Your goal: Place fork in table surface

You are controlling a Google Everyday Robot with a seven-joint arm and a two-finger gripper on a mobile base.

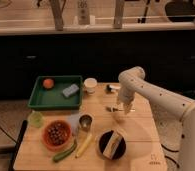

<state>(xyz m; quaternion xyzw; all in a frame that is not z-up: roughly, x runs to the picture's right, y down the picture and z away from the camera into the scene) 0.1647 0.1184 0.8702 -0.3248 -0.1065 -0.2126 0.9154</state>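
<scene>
The slim silver fork (112, 108) lies low across the light wooden table surface (141, 134), right of its middle; only its left end shows clearly. My gripper (123, 107) hangs from the white arm directly over the fork, at or just above the tabletop. Whether the fork is still held I cannot tell. The thicker utensil with a dark head (111, 88) lies behind the gripper near the table's back edge.
A green tray (43, 102) at back left holds an orange (49, 83) and a blue sponge (70, 90). A white cup (90, 85), metal cup (85, 121), orange bowl (56, 134), green cup (36, 119), black bowl (112, 145), cucumber (64, 151) and banana (83, 145) stand nearby.
</scene>
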